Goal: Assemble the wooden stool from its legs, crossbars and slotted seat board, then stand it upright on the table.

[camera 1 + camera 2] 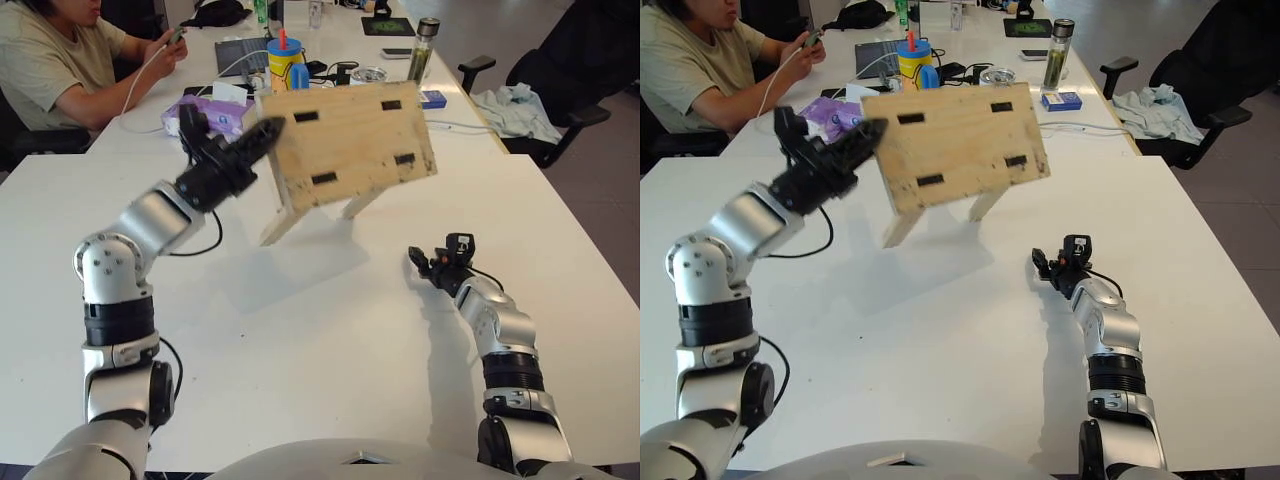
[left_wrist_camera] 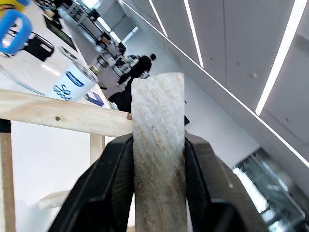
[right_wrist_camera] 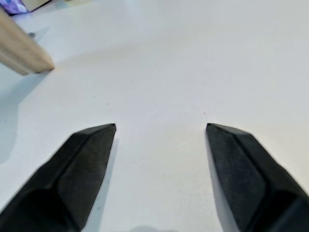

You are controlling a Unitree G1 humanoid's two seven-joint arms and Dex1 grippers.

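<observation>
Stool tilted, legs half-hidden behind it, edge pinched in left gripper; right gripper open, empty.

left arm: elbow bent, forearm angled up and forward | left pincer: clamped tight on the seat board edge, held up high | right arm: stretched forward, low | right pincer: fingers wide apart, down by the surface
</observation>
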